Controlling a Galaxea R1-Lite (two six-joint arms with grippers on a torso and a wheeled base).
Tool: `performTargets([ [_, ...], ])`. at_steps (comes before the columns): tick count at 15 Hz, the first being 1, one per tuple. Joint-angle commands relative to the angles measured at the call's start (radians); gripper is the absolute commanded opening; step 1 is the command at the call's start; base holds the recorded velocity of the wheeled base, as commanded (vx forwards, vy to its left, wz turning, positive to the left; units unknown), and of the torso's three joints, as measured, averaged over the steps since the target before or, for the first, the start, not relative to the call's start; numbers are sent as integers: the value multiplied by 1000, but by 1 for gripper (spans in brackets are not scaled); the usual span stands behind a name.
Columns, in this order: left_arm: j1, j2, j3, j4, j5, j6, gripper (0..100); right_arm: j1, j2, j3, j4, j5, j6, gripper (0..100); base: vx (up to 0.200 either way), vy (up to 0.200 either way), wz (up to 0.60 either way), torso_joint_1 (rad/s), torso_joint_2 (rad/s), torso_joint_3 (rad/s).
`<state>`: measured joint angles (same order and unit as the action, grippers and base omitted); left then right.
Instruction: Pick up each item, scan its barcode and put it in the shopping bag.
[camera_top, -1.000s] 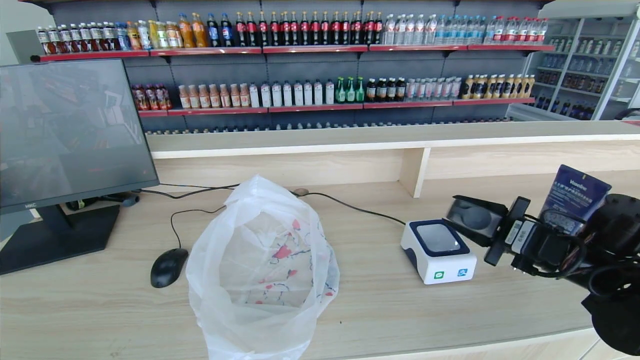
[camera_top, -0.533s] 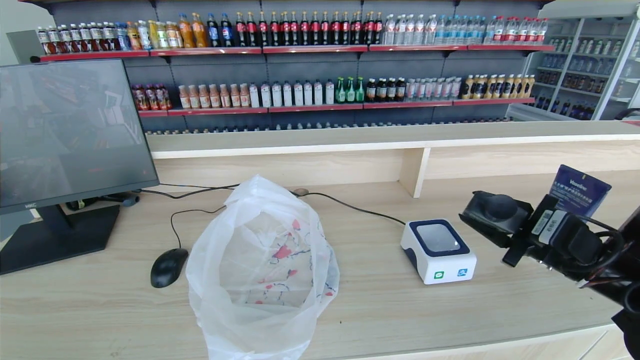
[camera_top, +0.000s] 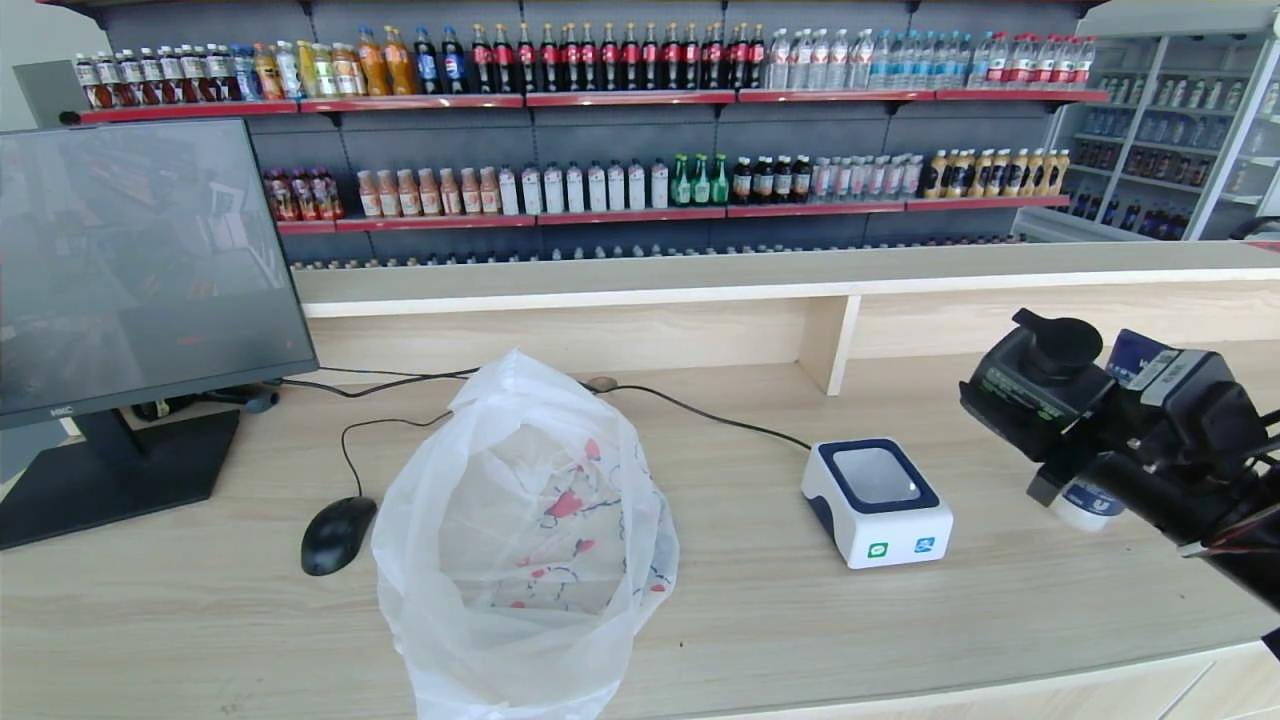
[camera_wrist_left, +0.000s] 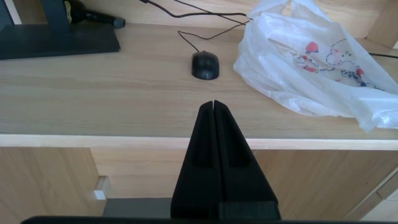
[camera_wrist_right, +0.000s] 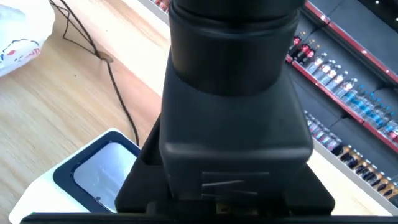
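Note:
A black bottle (camera_top: 1030, 390) with a black flip cap hangs above the counter, to the right of the scanner (camera_top: 876, 500), cap pointing up. My right gripper (camera_top: 1065, 435) is shut on its lower part; the bottle (camera_wrist_right: 230, 106) rises right before the right wrist camera, with the scanner (camera_wrist_right: 93, 174) below it. The white plastic shopping bag (camera_top: 525, 540) stands open at the counter's middle, empty, with a red pattern printed on it. My left gripper (camera_wrist_left: 213, 107) is shut with nothing in it, off the counter's front edge, facing the mouse (camera_wrist_left: 205, 65) and the bag (camera_wrist_left: 311, 62).
A monitor (camera_top: 130, 270) stands at the left, a black mouse (camera_top: 338, 534) beside the bag, and cables (camera_top: 700, 410) run along the back. A blue tube with a white cap (camera_top: 1085, 503) stands behind my right arm. A raised wooden ledge (camera_top: 780, 275) borders the counter's far side.
My right arm has lifted and drawn back to the right, away from above the scanner, and has turned the black bottle so that its cap now points up. The left gripper's motion cannot be judged.

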<state>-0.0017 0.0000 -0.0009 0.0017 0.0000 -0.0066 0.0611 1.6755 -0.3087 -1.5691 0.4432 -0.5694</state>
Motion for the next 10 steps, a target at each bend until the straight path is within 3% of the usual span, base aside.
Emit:
performTargets([
  [1, 0, 0, -1, 0, 0, 0, 0, 0, -16, -4, -2, -17, 31, 0, 0, 0, 0, 0, 0, 0],
  [7, 0, 0, -1, 0, 0, 0, 0, 2, -56, 34, -2, -74, 332, 0, 0, 0, 0, 0, 0, 0],
  [10, 0, 0, 1, 0, 0, -1, 0, 42, -76, 51, -2, -267, 474, 0, 0, 0, 0, 0, 0, 0],
])
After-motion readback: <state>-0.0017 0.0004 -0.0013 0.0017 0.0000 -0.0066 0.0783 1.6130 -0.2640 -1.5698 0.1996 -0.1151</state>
